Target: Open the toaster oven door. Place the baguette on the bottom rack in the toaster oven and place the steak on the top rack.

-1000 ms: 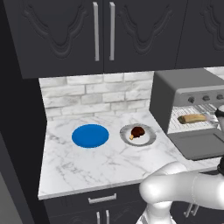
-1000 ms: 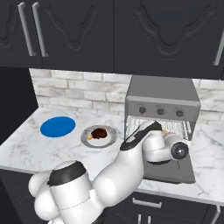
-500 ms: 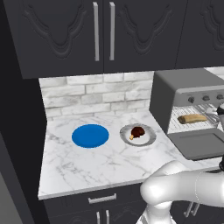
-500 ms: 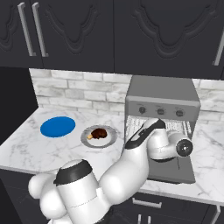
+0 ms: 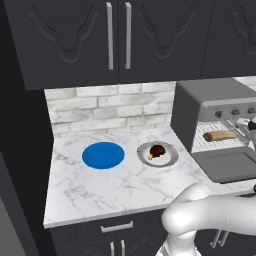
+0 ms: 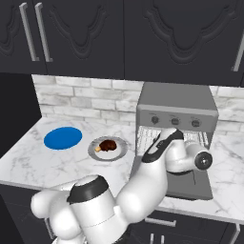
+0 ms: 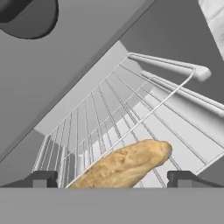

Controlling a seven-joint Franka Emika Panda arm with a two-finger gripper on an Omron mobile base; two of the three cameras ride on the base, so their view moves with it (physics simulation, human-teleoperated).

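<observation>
The gripper [image 7: 112, 178] is spread wide, holding nothing, at the oven [image 5: 210, 100] mouth over the lowered door [image 5: 227, 165]. The baguette [image 7: 124, 165] lies free on a rack [image 7: 96, 127]. The steak [image 5: 157, 151] sits plated, well left.

Count: 1 toaster oven [image 5: 200, 112], 1 toaster oven door [image 5: 225, 165], 3 knobs [image 6: 174, 122] on its front strip. 1 baguette [image 5: 220, 135], 1 steak [image 5: 157, 151]. 2 plates: 1 blue plate [image 5: 103, 155], 1 grey plate [image 5: 169, 159]. 1 table [image 5: 110, 187]. 2 fingers [image 7: 43, 178] on the hand.
</observation>
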